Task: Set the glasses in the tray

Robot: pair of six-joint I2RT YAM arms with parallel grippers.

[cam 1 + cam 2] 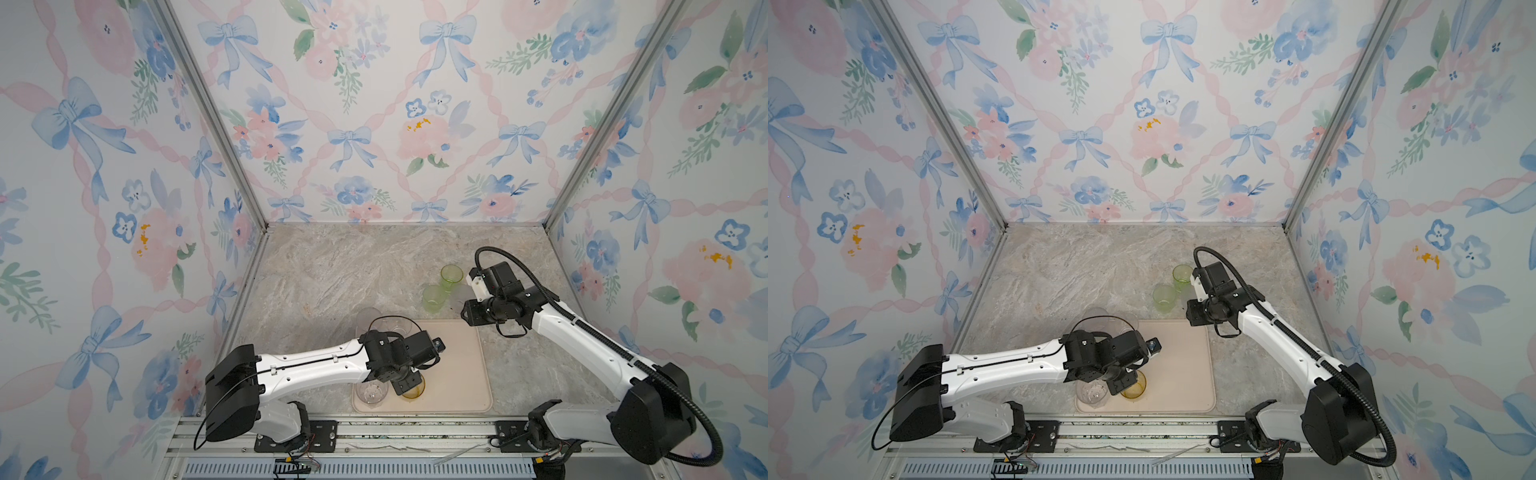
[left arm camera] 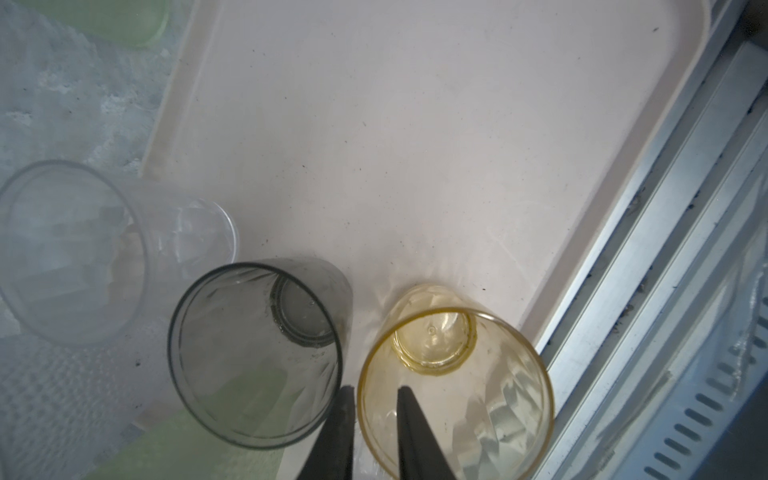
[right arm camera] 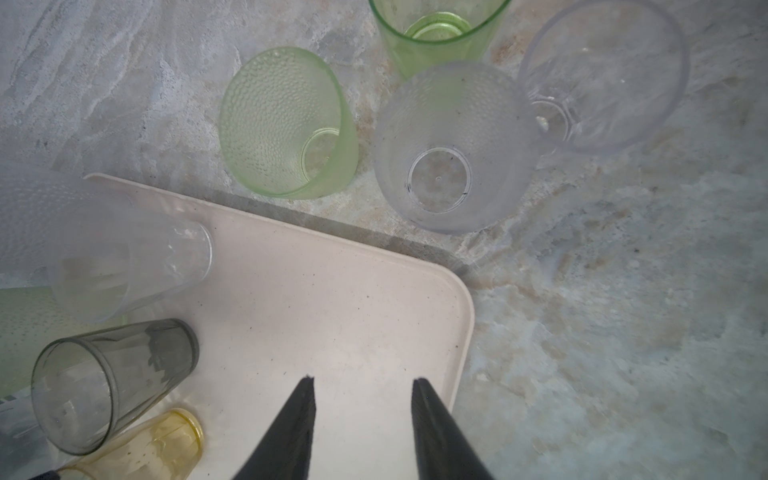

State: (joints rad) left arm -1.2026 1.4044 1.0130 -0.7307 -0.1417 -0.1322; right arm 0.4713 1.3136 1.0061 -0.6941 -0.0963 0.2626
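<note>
The left gripper [image 2: 376, 390] stands loose astride the rim of the amber-yellow see-through tumbler [image 2: 478, 395], which sits upright on the flat cream-beige rimmed tray [image 2: 415, 145] beneath it. This looks like the release. Next, a straight lift clear. The right gripper [image 3: 365, 380] hangs parted and empty.

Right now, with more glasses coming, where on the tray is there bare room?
The tray is bare across its middle and right side, from the amber glass to the right rim. Its left side is crowded with the grey glass and clear glasses; green glasses crowd the table off its far right corner.
</note>
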